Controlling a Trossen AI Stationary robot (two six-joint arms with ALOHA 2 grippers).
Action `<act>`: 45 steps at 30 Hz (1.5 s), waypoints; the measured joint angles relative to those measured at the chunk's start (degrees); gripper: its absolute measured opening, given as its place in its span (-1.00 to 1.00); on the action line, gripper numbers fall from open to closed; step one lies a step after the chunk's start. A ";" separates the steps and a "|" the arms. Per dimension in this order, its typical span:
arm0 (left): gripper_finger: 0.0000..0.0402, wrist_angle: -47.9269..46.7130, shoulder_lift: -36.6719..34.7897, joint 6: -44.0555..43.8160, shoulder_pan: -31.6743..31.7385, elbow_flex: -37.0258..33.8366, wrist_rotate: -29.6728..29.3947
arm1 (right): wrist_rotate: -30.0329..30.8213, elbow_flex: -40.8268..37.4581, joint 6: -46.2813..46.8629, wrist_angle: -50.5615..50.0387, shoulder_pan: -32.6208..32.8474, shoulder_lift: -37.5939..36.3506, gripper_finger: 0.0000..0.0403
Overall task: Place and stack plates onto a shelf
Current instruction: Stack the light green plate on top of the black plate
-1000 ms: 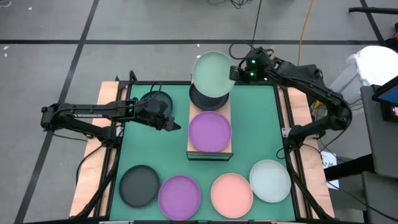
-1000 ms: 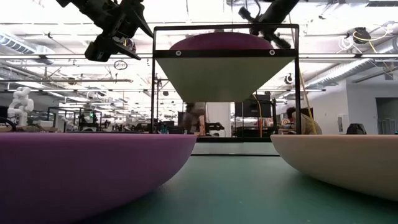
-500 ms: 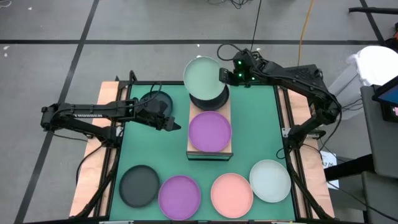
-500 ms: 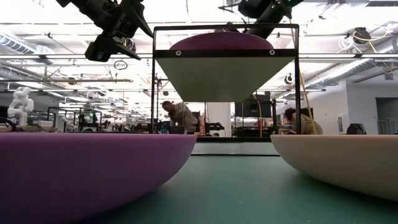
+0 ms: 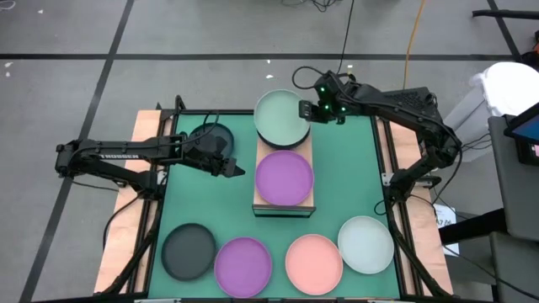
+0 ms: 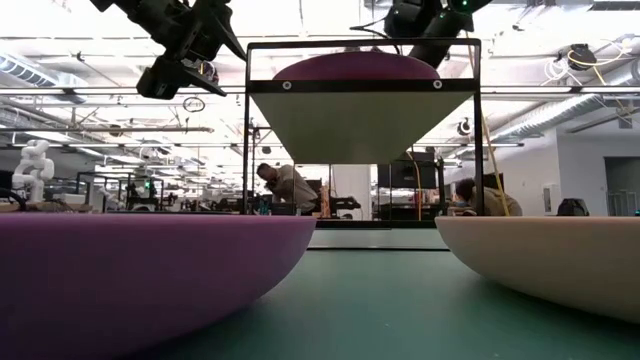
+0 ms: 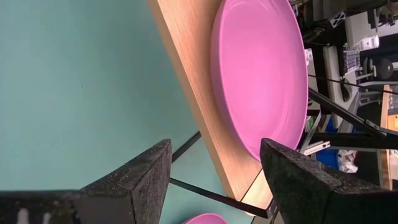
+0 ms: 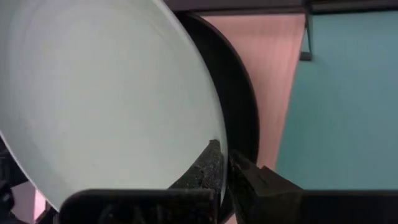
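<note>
The pale green plate [image 5: 281, 117] has swung back over the dark grey plate [image 8: 239, 124] on the shelf [image 5: 301, 204]; right gripper [image 5: 305, 110] clenched on its rim. Left gripper [image 5: 229, 168] hovers spread, empty.

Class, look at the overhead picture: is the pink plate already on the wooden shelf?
No. The pink plate lies on the green mat near the table's front edge, while the shelf carries a purple plate.

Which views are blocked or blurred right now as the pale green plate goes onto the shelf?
Low view: purple plate and pink plate loom blurred, hiding the table's sides. Right wrist view: pale green plate fills the frame's left half, pinched at its rim by the right pincer. High view: clear, soft shadows.
</note>
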 joint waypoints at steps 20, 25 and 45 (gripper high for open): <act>0.25 0.00 0.00 -0.24 0.00 0.00 0.01 | -2.89 -5.64 2.88 4.23 0.09 0.00 -0.96; 0.25 0.00 0.00 -0.24 0.00 0.00 0.02 | -2.80 -5.66 3.80 4.30 0.09 -0.42 -0.96; 0.25 0.00 0.00 -0.90 0.00 0.00 0.00 | -1.23 -5.68 2.40 -1.25 -0.02 -3.17 -0.76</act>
